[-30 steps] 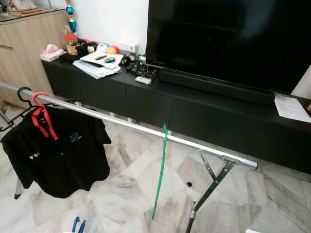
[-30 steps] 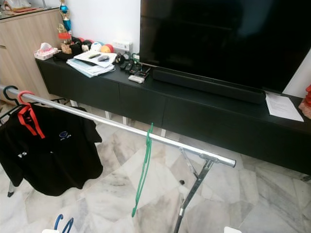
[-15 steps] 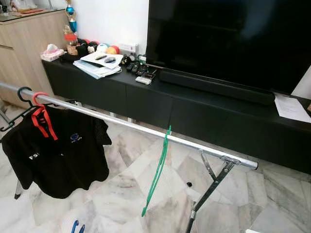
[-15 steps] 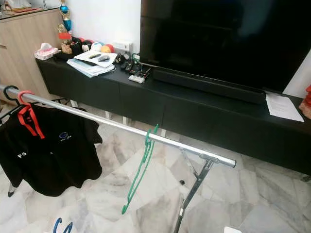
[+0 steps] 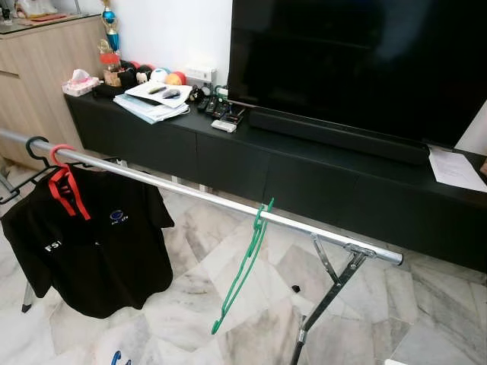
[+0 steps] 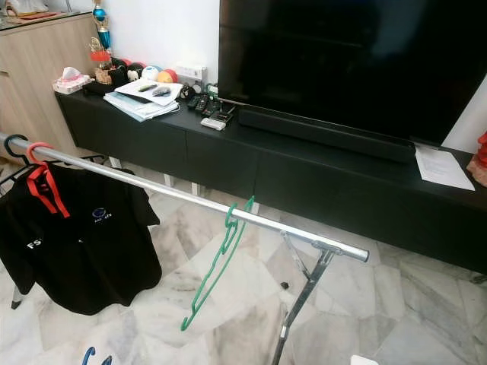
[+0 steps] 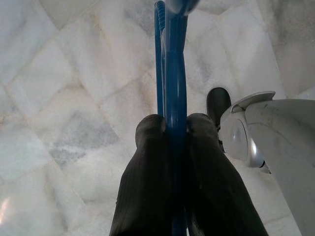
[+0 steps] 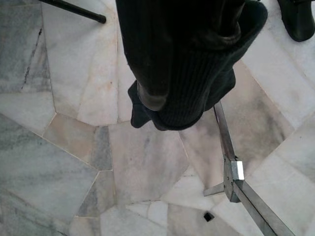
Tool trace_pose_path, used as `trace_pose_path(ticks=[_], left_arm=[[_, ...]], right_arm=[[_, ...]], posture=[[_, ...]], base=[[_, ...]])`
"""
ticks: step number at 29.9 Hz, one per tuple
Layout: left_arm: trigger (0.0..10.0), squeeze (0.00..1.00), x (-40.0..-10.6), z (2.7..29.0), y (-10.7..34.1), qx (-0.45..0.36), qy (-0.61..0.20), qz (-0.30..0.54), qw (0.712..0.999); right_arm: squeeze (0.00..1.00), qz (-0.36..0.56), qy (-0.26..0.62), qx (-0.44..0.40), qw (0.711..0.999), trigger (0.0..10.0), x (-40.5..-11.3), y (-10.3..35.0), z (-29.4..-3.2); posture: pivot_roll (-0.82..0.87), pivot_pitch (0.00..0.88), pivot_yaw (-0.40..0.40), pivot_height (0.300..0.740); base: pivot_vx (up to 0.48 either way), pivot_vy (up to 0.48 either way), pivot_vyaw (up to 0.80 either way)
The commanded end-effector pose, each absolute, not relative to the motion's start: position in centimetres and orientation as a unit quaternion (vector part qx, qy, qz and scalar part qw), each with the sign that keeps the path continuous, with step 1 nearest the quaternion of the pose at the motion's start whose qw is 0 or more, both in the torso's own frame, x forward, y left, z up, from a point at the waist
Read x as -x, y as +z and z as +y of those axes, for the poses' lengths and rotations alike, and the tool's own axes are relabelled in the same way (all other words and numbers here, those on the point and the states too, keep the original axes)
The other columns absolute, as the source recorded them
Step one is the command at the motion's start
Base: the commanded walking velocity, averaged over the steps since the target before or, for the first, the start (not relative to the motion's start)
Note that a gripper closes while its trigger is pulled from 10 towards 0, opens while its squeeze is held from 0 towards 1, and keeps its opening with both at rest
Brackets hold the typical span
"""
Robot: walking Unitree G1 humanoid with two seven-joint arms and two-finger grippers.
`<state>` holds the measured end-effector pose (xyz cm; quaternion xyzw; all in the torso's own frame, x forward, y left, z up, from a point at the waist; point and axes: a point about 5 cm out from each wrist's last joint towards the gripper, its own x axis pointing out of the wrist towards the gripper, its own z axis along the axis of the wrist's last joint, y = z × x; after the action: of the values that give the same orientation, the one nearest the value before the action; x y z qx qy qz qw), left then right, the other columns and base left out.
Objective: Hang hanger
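Left eye view: a green hanger (image 5: pixel 243 270) hangs by its hook on the silver rail (image 5: pixel 190 194) of a drying rack, tilted, its lower end toward the marble floor (image 5: pixel 190 304). Further along the rail a black shirt (image 5: pixel 87 247) hangs on a red hanger (image 5: pixel 65 179). Left wrist view: the left end effector (image 7: pixel 174 130) pinches a blue hanger (image 7: pixel 172 59) between closed fingers. Right wrist view: the right end effector (image 8: pixel 162 105) has its fingers pressed together, empty, above the floor.
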<state>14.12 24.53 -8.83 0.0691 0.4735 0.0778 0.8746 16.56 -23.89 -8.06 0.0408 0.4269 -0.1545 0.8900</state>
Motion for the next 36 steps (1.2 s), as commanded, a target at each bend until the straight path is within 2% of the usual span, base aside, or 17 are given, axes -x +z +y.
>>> trace_pose_path(ticks=[1,12,36], left_arm=[[10.0,0.0,-13.27,24.57,-9.18,-0.066,0.078,0.491,0.865],[10.0,0.0,-12.74,24.96,-9.27,-0.065,0.081,0.501,0.859],[10.0,0.0,-12.34,25.17,-9.36,-0.064,0.084,0.508,0.855]], right_arm=[[0.0,0.43,-0.157,-0.042,0.888,10.0,-16.46,-8.04,-24.16],[0.0,0.43,-0.156,-0.042,0.888,10.0,-16.44,-8.06,-24.16],[0.0,0.431,-0.154,-0.043,0.888,10.0,-16.42,-8.05,-24.2]], posture=[[0.06,0.0,-0.058,0.74],[0.06,0.0,-0.058,0.74],[0.07,0.0,-0.062,0.74]], base=[[0.0,0.0,0.0],[0.0,0.0,0.0],[0.0,0.272,0.0]])
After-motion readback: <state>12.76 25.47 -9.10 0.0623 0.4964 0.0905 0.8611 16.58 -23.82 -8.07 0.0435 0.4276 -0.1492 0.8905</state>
